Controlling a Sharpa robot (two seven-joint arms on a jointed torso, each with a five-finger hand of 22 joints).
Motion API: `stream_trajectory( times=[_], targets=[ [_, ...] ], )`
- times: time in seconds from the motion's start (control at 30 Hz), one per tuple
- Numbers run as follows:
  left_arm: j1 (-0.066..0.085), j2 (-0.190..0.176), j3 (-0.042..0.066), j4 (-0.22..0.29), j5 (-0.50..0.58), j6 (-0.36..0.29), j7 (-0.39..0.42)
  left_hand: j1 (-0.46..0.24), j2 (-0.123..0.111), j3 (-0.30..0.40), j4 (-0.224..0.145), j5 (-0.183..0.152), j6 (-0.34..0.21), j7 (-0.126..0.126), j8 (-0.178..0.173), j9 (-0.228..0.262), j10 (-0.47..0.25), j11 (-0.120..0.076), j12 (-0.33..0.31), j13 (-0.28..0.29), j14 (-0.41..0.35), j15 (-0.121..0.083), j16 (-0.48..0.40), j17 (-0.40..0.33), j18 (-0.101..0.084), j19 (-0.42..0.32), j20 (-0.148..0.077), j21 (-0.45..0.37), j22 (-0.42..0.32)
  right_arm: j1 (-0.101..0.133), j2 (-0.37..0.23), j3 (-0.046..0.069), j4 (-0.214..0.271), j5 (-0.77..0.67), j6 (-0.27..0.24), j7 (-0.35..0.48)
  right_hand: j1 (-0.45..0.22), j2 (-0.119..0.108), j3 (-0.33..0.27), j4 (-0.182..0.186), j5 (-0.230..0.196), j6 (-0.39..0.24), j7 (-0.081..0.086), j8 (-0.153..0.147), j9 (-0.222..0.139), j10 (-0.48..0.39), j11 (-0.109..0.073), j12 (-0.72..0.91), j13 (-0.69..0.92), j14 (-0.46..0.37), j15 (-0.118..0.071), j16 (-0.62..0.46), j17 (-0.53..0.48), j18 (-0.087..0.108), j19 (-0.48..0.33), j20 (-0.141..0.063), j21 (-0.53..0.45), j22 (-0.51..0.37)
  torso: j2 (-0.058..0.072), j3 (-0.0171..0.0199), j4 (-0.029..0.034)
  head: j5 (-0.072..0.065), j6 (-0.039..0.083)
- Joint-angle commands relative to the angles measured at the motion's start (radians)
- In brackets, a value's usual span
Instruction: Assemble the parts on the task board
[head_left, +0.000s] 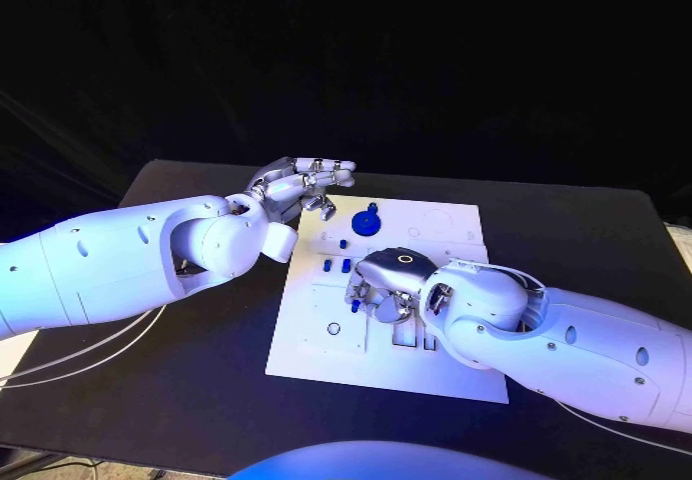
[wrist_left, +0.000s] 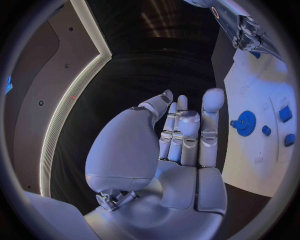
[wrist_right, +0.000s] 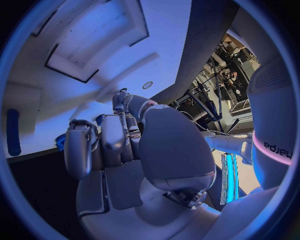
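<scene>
The white task board (head_left: 433, 370) lies mid-table. A blue gear (head_left: 369, 220) stands near its far edge, with small blue parts (head_left: 338, 265) just in front of it. My right hand (head_left: 387, 287) is down on the board's middle with its fingers curled around a small blue part (head_left: 355, 302). That part's blue shows between the fingertips (wrist_right: 100, 119) in the right wrist view. My left hand (head_left: 300, 185) hovers over the board's far left corner, its fingers nearly closed, holding nothing. The left wrist view shows the blue gear (wrist_left: 246, 123) beyond the left hand (wrist_left: 181, 135).
The board has rectangular slots (head_left: 411, 340) beside my right hand and a round hole (head_left: 333, 327) near its left edge. A long blue part (wrist_right: 12, 132) lies on the board. White cables (head_left: 72, 360) trail over the black table at the left.
</scene>
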Motion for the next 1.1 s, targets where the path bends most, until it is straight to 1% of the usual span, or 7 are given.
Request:
stream_trajectory(
  times=[0.03,0.3,0.53,0.63,0.73,0.93,1.1],
  targets=[
    [0.0,0.001,0.001,0.004,0.0,0.021,0.001,0.001,0.013,-0.006,-0.001,0.003,-0.009,0.001,0.003,-0.001,-0.005,0.0,0.005,0.001,-0.008,0.0,-0.005,-0.001,0.018,-0.007,0.002,-0.003,-0.001,-0.005,0.004,-0.003,-0.007,-0.021,0.041,-0.023,-0.009,-0.004,-0.005,0.002,-0.005,0.001,0.004,0.003,0.002,0.003,0.0,0.001,0.001,0.023,0.002,0.005,-0.002,-0.004,-0.001,0.009,0.003,0.025,0.0,-0.0003,-0.0002,0.001,-0.001],
    [0.001,-0.002,0.001,0.006,0.0,0.015,-0.002,0.003,0.014,-0.008,-0.002,0.003,-0.013,0.002,0.003,-0.002,-0.011,0.001,0.006,0.001,-0.008,0.001,-0.004,-0.002,0.018,-0.008,0.002,-0.005,-0.002,-0.005,0.005,-0.004,-0.014,-0.02,0.071,-0.035,-0.04,-0.015,-0.031,0.012,0.011,-0.03,0.015,-0.01,-0.002,-0.05,0.015,-0.016,-0.015,0.021,0.014,0.006,-0.006,-0.003,-0.007,0.016,-0.002,0.019,0.0,-0.0008,-0.0012,0.001,-0.002],
    [0.001,-0.004,0.001,0.006,0.0,0.013,-0.004,0.004,0.015,-0.009,-0.003,0.003,-0.014,0.003,0.002,-0.002,-0.014,0.002,0.007,0.001,-0.009,0.001,-0.004,-0.002,0.018,-0.008,0.002,-0.006,-0.003,-0.005,0.002,-0.004,-0.017,-0.016,0.068,-0.033,-0.057,-0.034,-0.054,0.015,0.016,-0.099,0.026,-0.012,-0.021,-0.178,0.038,-0.014,-0.044,0.01,0.033,-0.017,-0.04,0.008,-0.035,0.034,-0.032,-0.026,-0.001,0.0008,-0.0015,0.001,-0.003],
    [0.001,-0.004,0.001,0.006,0.0,0.013,-0.004,0.004,0.015,-0.009,-0.003,0.003,-0.014,0.003,0.002,-0.002,-0.014,0.002,0.007,0.001,-0.009,0.001,-0.004,-0.002,0.018,-0.008,0.002,-0.006,-0.003,-0.005,-0.001,-0.004,-0.017,-0.012,0.03,-0.023,-0.051,-0.034,-0.069,0.009,0.018,-0.129,0.03,-0.011,-0.032,-0.251,0.048,-0.011,-0.044,0.005,0.041,-0.027,-0.055,0.014,-0.048,0.043,-0.05,-0.05,-0.001,0.0004,-0.0014,-0.002,-0.002],
    [0.001,-0.004,0.001,0.005,0.0,0.014,-0.005,0.004,0.015,-0.009,-0.003,0.003,-0.014,0.003,0.002,-0.002,-0.014,0.002,0.007,0.001,-0.009,0.001,-0.004,-0.002,0.018,-0.008,0.002,-0.006,-0.003,-0.005,-0.009,-0.004,-0.012,-0.007,-0.025,-0.01,-0.046,-0.032,-0.078,0.004,0.021,-0.14,0.031,-0.011,-0.038,-0.273,0.051,-0.007,-0.043,-0.004,0.042,-0.051,-0.087,0.021,-0.066,0.046,-0.071,-0.08,0.0,0.0009,-0.0013,-0.003,0.002],
    [0.001,-0.005,0.001,0.001,0.0,0.015,-0.006,0.004,0.016,-0.009,-0.002,0.003,-0.016,0.004,0.002,-0.002,-0.016,0.003,0.007,0.001,-0.009,0.002,-0.004,-0.002,0.018,-0.008,0.003,-0.007,-0.003,-0.004,-0.055,-0.001,0.024,0.02,-0.115,0.013,-0.04,-0.025,-0.079,0.001,0.03,-0.14,0.035,-0.008,-0.041,-0.251,0.05,0.016,-0.04,-0.004,0.041,-0.052,-0.089,0.021,-0.063,0.046,-0.072,-0.08,-0.001,0.0011,-0.0014,-0.007,0.007],
    [0.001,-0.006,0.001,-0.002,0.0,0.015,-0.005,0.004,0.016,-0.009,-0.002,0.003,-0.016,0.004,0.002,-0.002,-0.016,0.003,0.007,0.001,-0.009,0.002,-0.004,-0.002,0.018,-0.008,0.003,-0.007,-0.003,0.013,-0.127,0.011,0.067,0.052,-0.144,0.011,-0.041,-0.024,-0.079,0.002,0.035,-0.13,0.037,-0.006,-0.041,-0.233,0.048,0.03,-0.04,-0.003,0.04,-0.052,-0.091,0.02,-0.058,0.045,-0.07,-0.077,-0.002,0.0,-0.003,-0.012,0.011]
  ],
)
